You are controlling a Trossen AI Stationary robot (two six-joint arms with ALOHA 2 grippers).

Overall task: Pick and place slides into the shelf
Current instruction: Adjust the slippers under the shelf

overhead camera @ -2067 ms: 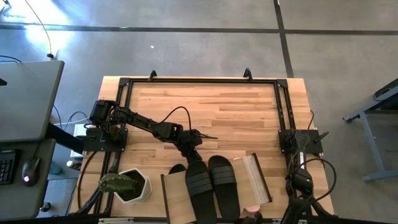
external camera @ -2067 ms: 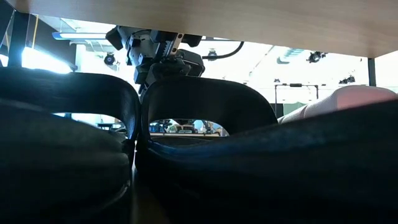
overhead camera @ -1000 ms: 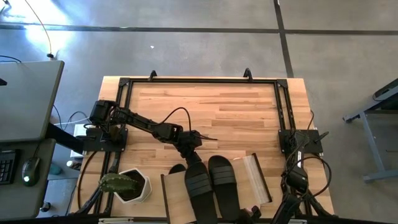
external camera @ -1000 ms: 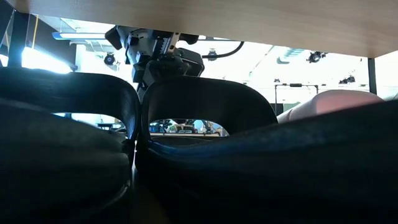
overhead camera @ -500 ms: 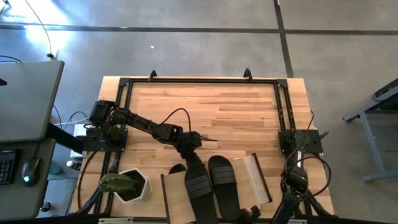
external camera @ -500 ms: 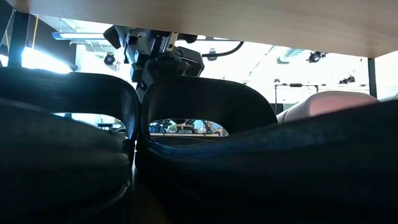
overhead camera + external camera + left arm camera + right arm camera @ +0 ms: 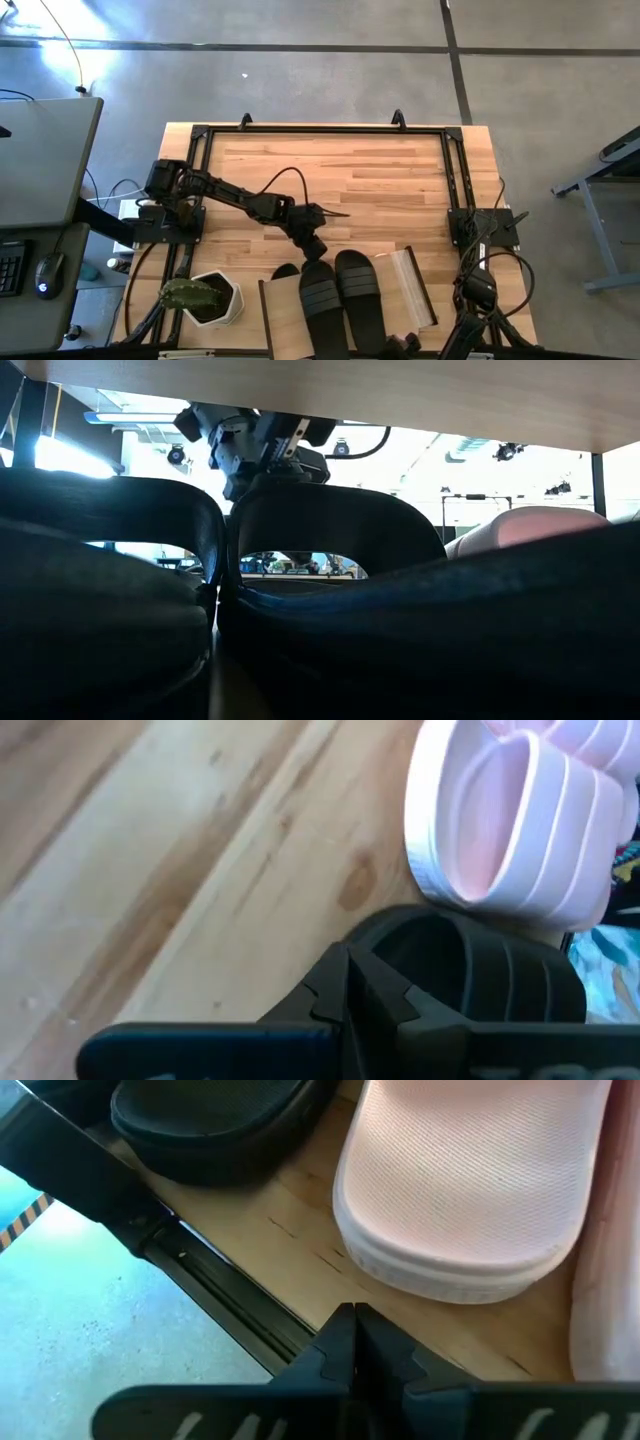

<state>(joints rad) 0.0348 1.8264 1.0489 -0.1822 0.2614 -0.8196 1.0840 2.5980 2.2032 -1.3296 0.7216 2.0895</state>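
Observation:
Two black slides (image 7: 320, 300) (image 7: 358, 290) lie side by side on the light-wood shelf (image 7: 280, 310) at the table's near edge. In the low view the straps (image 7: 330, 525) of another black pair, under the shelf, fill much of the picture. My left gripper (image 7: 318, 250) (image 7: 350, 982) is shut. It hovers just off the far end of the left black slide (image 7: 480, 980), with a pink slide (image 7: 510, 820) beyond. My right gripper (image 7: 355, 1330) is shut and hangs at the near edge by a pink slide (image 7: 470, 1190) and a black one (image 7: 220, 1120).
A white hexagonal plant pot with a cactus (image 7: 205, 298) stands left of the shelf. A black metal frame (image 7: 325, 130) runs around the bare wood of the table's far half. The table's near edge and the floor (image 7: 100, 1310) show below my right gripper.
My left gripper has drawn back a little from the black slide toward the table's far edge. The black slides have stayed where they were, but a pink one has shifted.

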